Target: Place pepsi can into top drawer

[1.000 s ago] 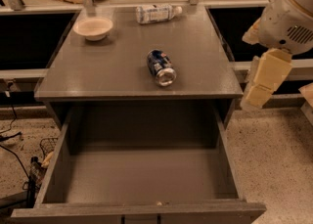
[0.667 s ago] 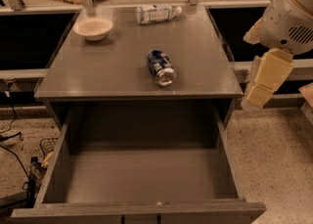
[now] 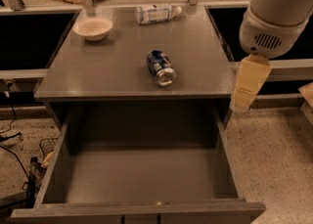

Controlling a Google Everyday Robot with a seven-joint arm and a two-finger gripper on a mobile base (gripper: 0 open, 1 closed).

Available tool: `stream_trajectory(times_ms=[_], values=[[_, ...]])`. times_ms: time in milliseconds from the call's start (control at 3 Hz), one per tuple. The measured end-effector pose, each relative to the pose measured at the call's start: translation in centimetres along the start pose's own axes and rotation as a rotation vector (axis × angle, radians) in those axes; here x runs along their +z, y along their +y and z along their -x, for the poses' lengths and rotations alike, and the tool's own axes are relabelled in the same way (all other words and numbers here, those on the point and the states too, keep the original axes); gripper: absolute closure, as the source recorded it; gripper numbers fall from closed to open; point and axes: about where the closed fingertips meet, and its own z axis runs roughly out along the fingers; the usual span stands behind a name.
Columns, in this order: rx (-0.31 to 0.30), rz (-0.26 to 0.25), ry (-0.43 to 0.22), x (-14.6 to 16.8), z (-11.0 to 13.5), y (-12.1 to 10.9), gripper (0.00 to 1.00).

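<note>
On my grey table the pepsi can lies on its side near the middle, silver end toward the front. A pale bowl sits back left, and a clear plastic bottle lies at the back edge. My gripper hangs just off the right front corner.

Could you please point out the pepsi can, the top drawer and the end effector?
pepsi can (image 3: 160,65): camera view, blue side.
top drawer (image 3: 146,179): camera view, bare floor.
end effector (image 3: 243,98): camera view, pale tip beside the cabinet (image 3: 112,66).
</note>
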Motion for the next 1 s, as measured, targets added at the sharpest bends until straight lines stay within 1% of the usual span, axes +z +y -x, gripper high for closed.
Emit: stream_trajectory(times_ms=[333, 667, 1000], values=[[0.009, -0.023, 0.045, 0.09, 0.09, -0.16, 0.0], [0.01, -0.026, 0.05, 0.11, 0.12, -0.18, 0.0], [-0.022, 0.092, -0.067, 0.45, 0.54, -0.44, 0.0]])
